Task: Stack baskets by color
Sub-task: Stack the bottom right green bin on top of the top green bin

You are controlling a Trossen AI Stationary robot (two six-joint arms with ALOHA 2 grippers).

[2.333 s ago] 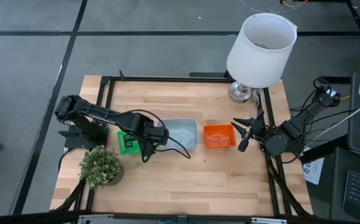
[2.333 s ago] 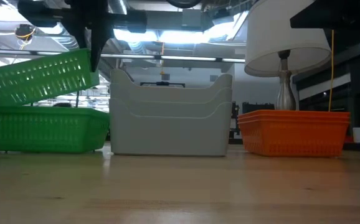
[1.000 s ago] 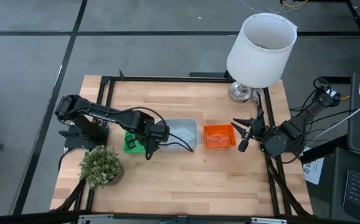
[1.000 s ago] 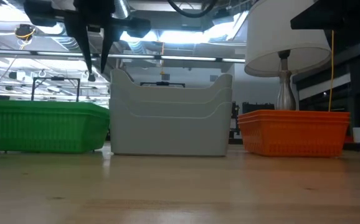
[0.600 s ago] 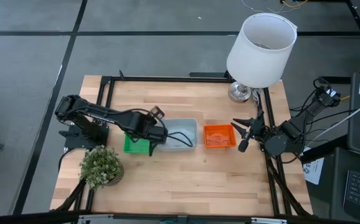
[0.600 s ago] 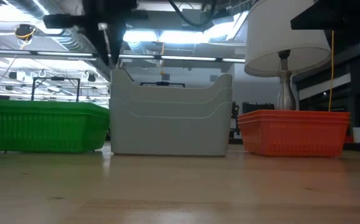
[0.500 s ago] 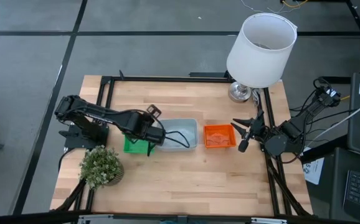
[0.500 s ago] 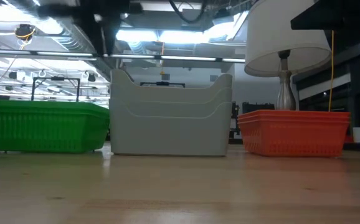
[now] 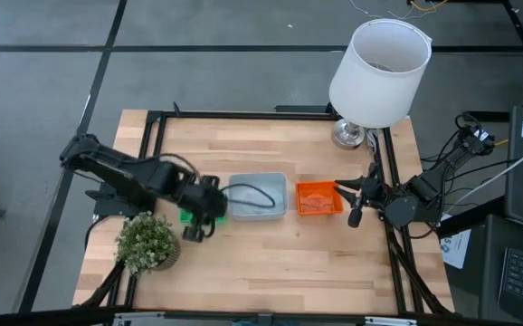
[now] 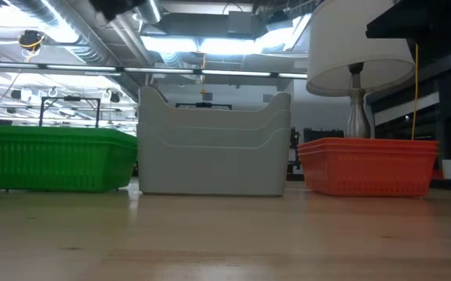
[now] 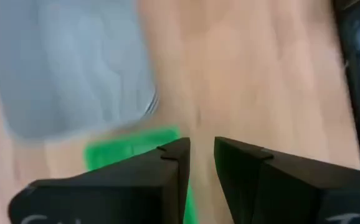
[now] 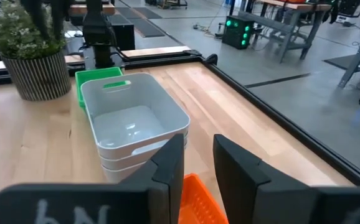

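Three stacks of baskets stand in a row on the table, each with its bottom basket on the wood: green (image 10: 54, 160) at the left, pale grey (image 10: 214, 148) in the middle, orange (image 10: 366, 165) at the right. My left gripper (image 9: 194, 230) hangs above the green stack's (image 9: 185, 215) near side, pointing steeply down. Its fingers (image 11: 202, 155) stand a narrow gap apart with nothing between them. My right gripper (image 9: 350, 203) waits just right of the orange stack (image 9: 318, 199), narrowly open (image 12: 198, 165) and holding nothing.
A potted plant (image 9: 147, 243) stands at the near left, close to my left arm. A lamp with a big white shade (image 9: 379, 71) stands at the far right corner. Bare wood lies along the near side of the three stacks.
My left gripper has risen from just above the green stack, out of the top of the low view, and drawn back toward the table's near left while rolling about its own axis. The upper green basket, held tilted above the stack before, now sits level, nested in it.
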